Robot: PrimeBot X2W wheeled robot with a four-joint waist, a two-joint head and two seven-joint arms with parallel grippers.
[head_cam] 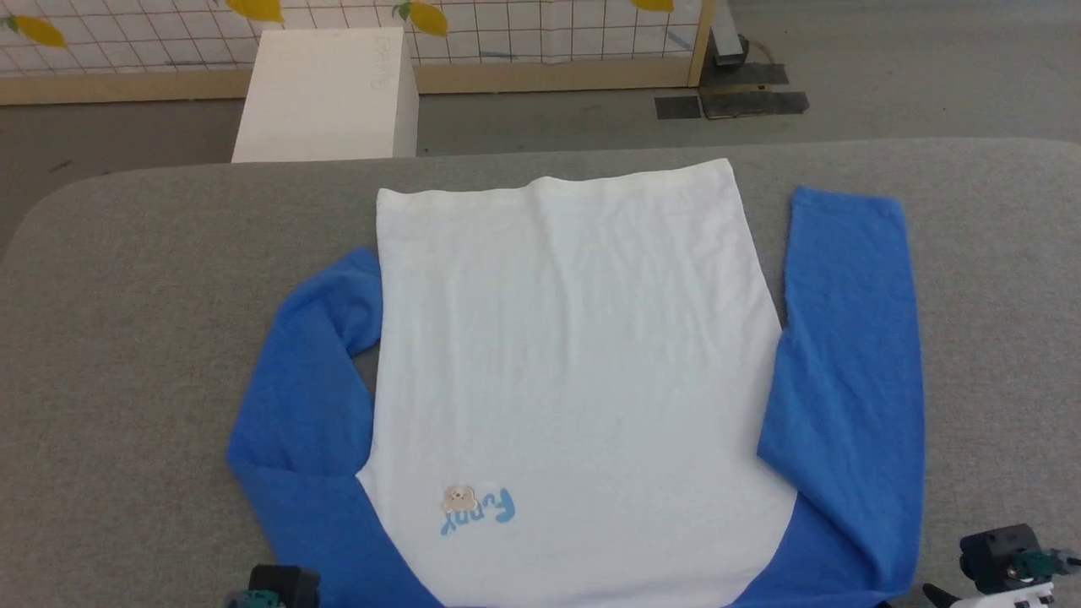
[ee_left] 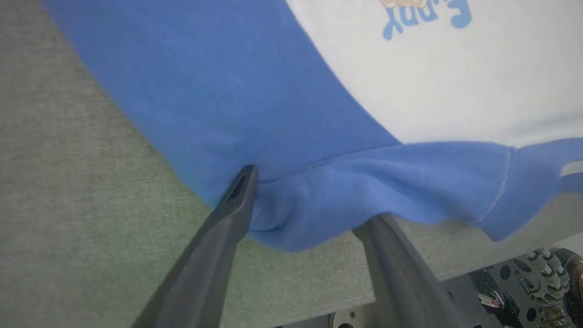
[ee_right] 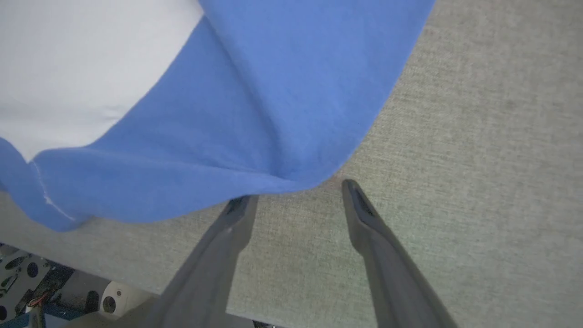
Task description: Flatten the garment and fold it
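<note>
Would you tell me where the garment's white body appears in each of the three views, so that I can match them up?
Head view: the garment's white body lies spread across the centre of the picture.
Left wrist view: it is at the upper right, carrying the "Funny" print at the top edge.
Right wrist view: it is in the upper left corner.
Shared landmark: the grey table lies beneath it.

We count 1 garment with 2 blue sleeves and 1 small print, on 1 grey table. We see 2 grippers, the left gripper and the right gripper, each with 2 dark fingers. Beyond stand 1 white box and 4 yellow shapes.
</note>
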